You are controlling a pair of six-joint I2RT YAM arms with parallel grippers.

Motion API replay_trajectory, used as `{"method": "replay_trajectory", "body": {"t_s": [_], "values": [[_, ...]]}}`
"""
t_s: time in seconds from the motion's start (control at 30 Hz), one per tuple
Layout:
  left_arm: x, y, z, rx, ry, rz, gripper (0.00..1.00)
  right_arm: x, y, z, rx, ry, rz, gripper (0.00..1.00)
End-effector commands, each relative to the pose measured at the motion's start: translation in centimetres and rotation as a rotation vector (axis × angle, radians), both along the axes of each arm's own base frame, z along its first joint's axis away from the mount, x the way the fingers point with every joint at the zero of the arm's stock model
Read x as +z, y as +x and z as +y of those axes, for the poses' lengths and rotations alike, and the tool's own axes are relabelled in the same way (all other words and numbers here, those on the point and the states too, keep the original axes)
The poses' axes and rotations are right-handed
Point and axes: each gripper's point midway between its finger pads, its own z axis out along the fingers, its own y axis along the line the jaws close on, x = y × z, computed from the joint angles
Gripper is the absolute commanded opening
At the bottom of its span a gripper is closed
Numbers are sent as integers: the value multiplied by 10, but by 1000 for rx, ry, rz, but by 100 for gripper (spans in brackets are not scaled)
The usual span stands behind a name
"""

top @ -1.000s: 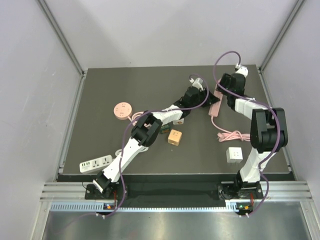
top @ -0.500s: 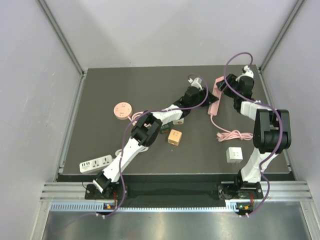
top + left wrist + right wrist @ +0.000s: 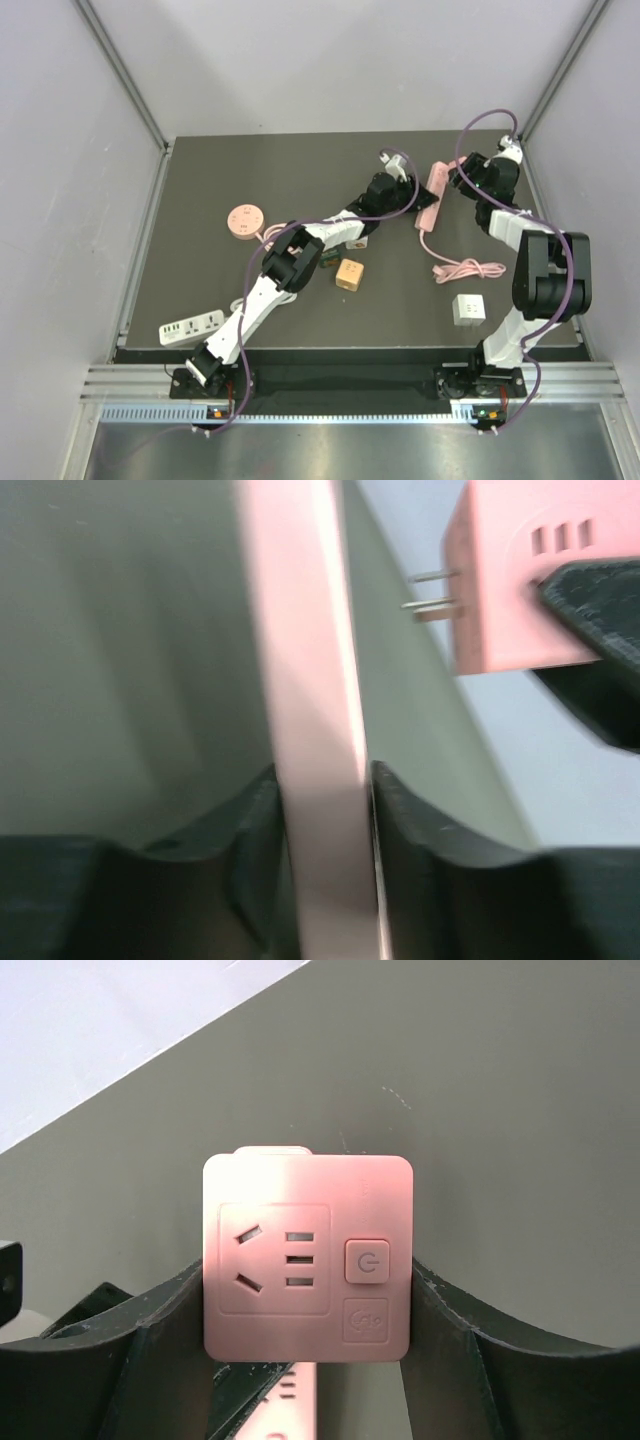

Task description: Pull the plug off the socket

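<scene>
1. Left gripper (image 3: 322, 790): closed on the pink socket strip (image 3: 308, 660). One finger presses each long side of the strip, and the strip runs straight out ahead between them.

2. Right gripper (image 3: 308, 1295): closed on the plug (image 3: 308, 1258), a pink cube adapter. Its fingers (image 3: 165, 1310) clamp the cube's two opposite sides. The outlet-and-button face of the cube points back at the wrist camera.

3. Plug position: in the left wrist view the plug sits ahead of the left gripper and off to the right. Its metal prongs (image 3: 432, 592) point at the strip but are out of it. Bare table shows between the prong tips and the strip. In the right wrist view the strip lies just below the plug.

4. From above, the two grippers face each other across the far end of the strip, close together.

5. Further out:
   - The strip's pink cable (image 3: 465, 270) loops on the table (image 3: 250, 170) behind the right gripper, toward the arm bases.
   - A white cube adapter (image 3: 468, 309) lies beyond the cable.
   - An orange block (image 3: 349, 274) lies beside the left forearm.
   - A round pink socket (image 3: 244, 220) and a white power strip (image 3: 190, 327) lie well apart to the left.
</scene>
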Motion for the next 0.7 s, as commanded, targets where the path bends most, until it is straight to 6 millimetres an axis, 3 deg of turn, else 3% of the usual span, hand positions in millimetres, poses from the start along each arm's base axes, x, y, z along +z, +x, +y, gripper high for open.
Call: {"method": "replay_trajectory", "body": {"t_s": [0.0,0.07,0.13,0.2,0.37,0.6,0.67], "values": [[-5,15,14,-5,95,-123,45,48,4,-6,-8,-23,-141,0],[-4,20,15,5,120,-131,63,50,3,-6,-9,-24,-149,0],[4,23,13,5,116,-149,66,53,1,-7,-11,-25,-155,0],[13,25,14,10,117,-172,78,54,-1,-8,-13,-29,-160,0],[33,23,16,-1,146,-236,84,55,1,-5,0,-25,-160,0],[108,13,39,24,215,-361,85,55,-2,-1,21,-9,-114,0],[117,9,49,45,247,-366,85,60,-6,5,42,18,-117,0]]}}
